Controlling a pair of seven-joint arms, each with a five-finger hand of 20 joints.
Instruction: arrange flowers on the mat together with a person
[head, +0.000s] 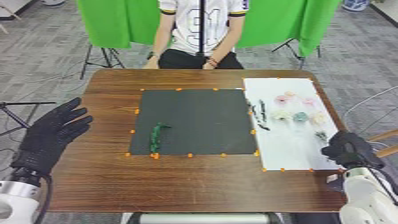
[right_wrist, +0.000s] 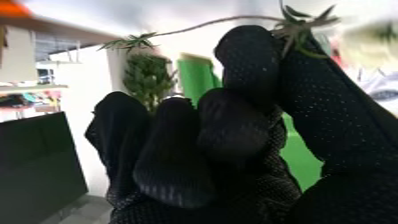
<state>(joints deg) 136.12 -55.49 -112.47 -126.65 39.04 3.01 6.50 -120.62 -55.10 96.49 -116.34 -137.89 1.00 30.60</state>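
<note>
My right hand (head: 352, 150) is over the lower right edge of the white sheet (head: 284, 155), by a green sprig (head: 322, 136). In the right wrist view the thumb and a finger of the right hand (right_wrist: 240, 125) pinch the leafy sprig (right_wrist: 213, 22); its thin stem sticks out past the fingertips. My left hand (head: 55, 127) is beside the table's left edge with its fingers straight. On the dark mat (head: 200, 120) a green stem (head: 155, 137) lies at the lower left. Pink flowers (head: 282, 99), cream flowers (head: 282, 116), a teal flower (head: 300, 117) and dark stems (head: 259, 112) lie on the white sheet.
Orange markers (head: 190, 155) line the mat and the sheet on the brown table (head: 195, 185). A person (head: 200, 30) sits at the far side, hands near the table's far edge. A green curtain (head: 115, 25) hangs behind.
</note>
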